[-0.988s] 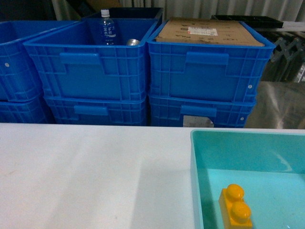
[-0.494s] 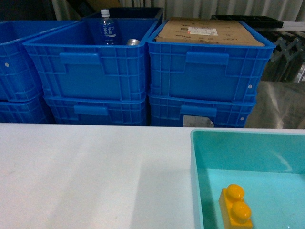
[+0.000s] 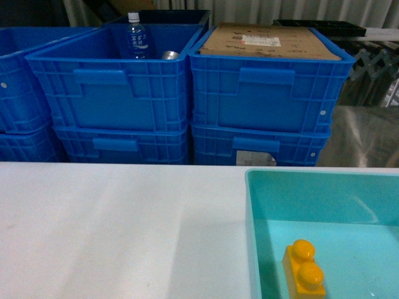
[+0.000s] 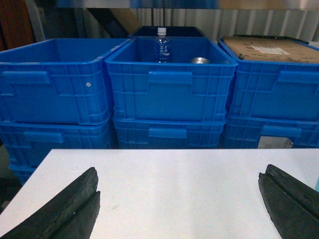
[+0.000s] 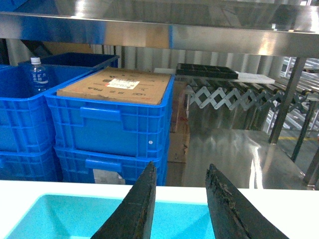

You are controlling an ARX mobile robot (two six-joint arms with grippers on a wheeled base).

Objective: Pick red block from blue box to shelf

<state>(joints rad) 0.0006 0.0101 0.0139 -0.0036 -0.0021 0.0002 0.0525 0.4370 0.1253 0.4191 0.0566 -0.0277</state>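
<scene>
The blue box (image 3: 249,212) stands on the white table at the lower right of the head view, with a yellow two-stud brick (image 3: 304,269) on its floor. No red block shows in any view. My right gripper (image 5: 182,166) hovers over the blue box (image 5: 60,214) near its far rim, its fingers apart with nothing between them. My left gripper (image 4: 179,174) is wide open above bare white tabletop. The steel shelf (image 5: 169,35) runs overhead and to the right in the right wrist view. Neither gripper appears in the head view.
Stacked dark blue ribbed crates (image 3: 112,93) stand behind the table. One holds a water bottle (image 3: 134,36) and a can, another a cardboard sheet (image 3: 268,42). Shelf uprights (image 5: 286,99) and roller tracks (image 5: 239,97) stand to the right.
The whole head view has slid a little to the left. The yellow brick keeps its place in the blue box.
</scene>
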